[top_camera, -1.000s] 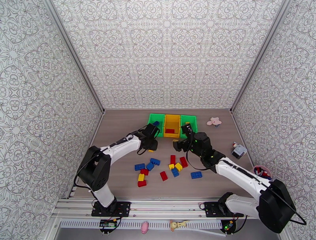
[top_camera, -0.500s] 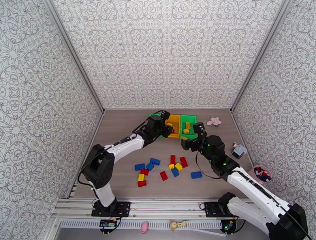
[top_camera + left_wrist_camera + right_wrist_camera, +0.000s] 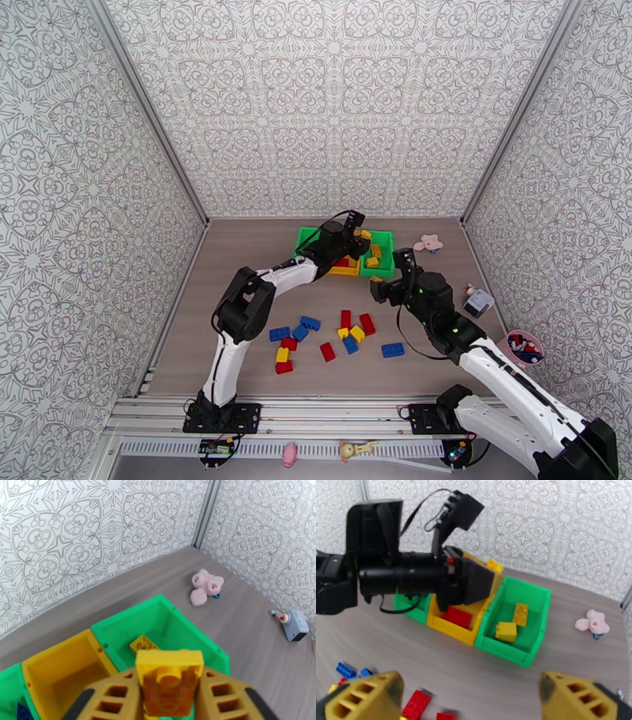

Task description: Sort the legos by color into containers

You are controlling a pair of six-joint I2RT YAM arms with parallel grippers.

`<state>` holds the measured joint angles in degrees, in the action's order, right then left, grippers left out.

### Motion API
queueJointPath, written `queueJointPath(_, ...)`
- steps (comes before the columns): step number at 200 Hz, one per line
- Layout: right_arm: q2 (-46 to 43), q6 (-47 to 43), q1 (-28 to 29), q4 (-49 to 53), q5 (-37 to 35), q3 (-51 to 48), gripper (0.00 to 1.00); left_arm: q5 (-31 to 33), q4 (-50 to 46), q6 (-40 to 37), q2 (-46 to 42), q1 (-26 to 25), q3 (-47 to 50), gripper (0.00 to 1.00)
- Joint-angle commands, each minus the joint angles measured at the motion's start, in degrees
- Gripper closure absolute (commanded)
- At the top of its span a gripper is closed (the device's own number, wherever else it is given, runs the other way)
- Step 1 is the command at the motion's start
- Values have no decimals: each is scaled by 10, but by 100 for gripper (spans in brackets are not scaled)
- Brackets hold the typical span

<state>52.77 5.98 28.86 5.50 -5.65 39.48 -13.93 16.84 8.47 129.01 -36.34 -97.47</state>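
nearest the arm bases, the loose red, yellow and blue studded plastic lego bricks [image 3: 340,335] lie scattered on the grey wood-grain desk [image 3: 237,316], not yet sorted. just beyond them the right fingers [image 3: 382,287] hang over bare desk, spread wide with nothing between them.

farther back sit the three joined open-top plastic bins: the left green bin [image 3: 308,235], the yellow middle bin [image 3: 345,270] and the right green bin [image 3: 387,237]. the left fingers [image 3: 359,237] reach across them, pinched tight on a yellow studded lego brick [image 3: 170,673] held above the far left corner of the right green bin.

the step in hand looks like delivering this yellow brick. the next move calls for carrying it a little further over that bin's hollow and then parting the fingers, so it falls inside rather than onto the rim. the empty right fingers seem free to go for another brick from the pile, keeping out of the left arm's way.

the left wrist view shows a blue brick [image 3: 21,711] tucked in the left green bin, which the arm covers from above. the right wrist view shows a red brick [image 3: 456,616] in the yellow middle bin and two yellow bricks [image 3: 507,631] in the right green bin. the top view takes in the whole pile. farthest off, a pink plush toy [image 3: 429,242] lies beside the bins.
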Motion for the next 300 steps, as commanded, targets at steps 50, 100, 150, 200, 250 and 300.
queueJointPath(50,-37,10,-3,31,-24,-1,7,-34,-59,1,145,-6,-205,64)
queueJointPath(100,-56,8,-4,43,-24,-1,7,-24,-80,-7,108,-7,-194,36)
queueJointPath(150,-44,8,-4,35,15,4,7,35,-83,-22,-52,-8,-25,7)
queueJointPath(200,-49,22,-4,32,67,-4,7,145,-115,-3,-247,-29,209,0)
queueJointPath(250,-49,27,-2,6,137,-46,6,266,-230,73,-395,-90,359,0)
queueJointPath(300,-58,3,12,39,153,-44,5,289,-380,186,-452,-115,397,0)
